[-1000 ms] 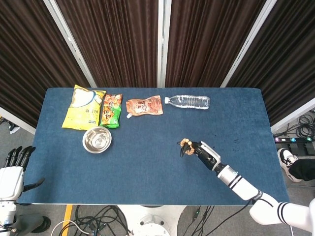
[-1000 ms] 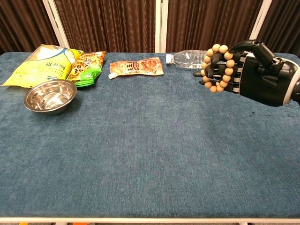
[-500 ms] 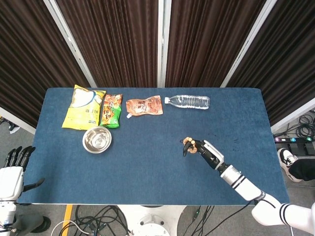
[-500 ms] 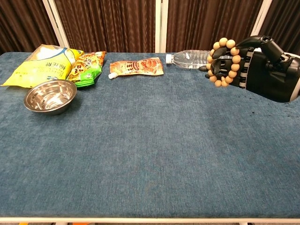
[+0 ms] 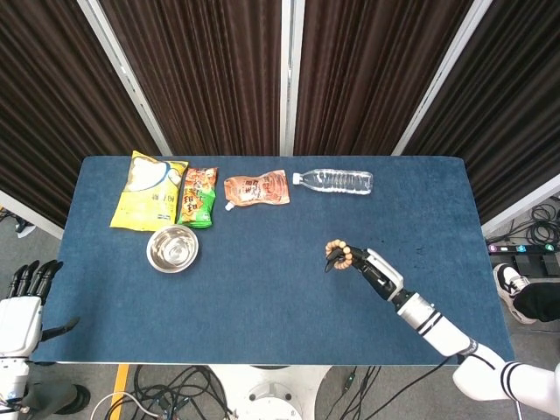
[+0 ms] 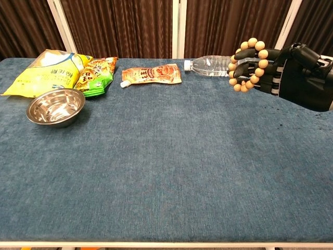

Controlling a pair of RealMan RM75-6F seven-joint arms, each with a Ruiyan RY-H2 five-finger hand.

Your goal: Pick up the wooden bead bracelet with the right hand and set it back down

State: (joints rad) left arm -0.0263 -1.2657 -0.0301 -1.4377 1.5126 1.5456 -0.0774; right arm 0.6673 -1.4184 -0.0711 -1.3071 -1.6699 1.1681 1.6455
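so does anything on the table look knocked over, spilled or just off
Only the water bottle lies on its side at the back; no spill shows. The snack bags lie flat, the steel bowl sits upright, and the right hand holds the bead bracelet above the cloth.

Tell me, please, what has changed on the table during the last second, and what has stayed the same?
The right hand, holding the wooden bead bracelet on its fingers, moved up and toward the robot's right; nothing was let go. The left hand stayed beside the table. The bowl, the snack packets and the water bottle did not move.
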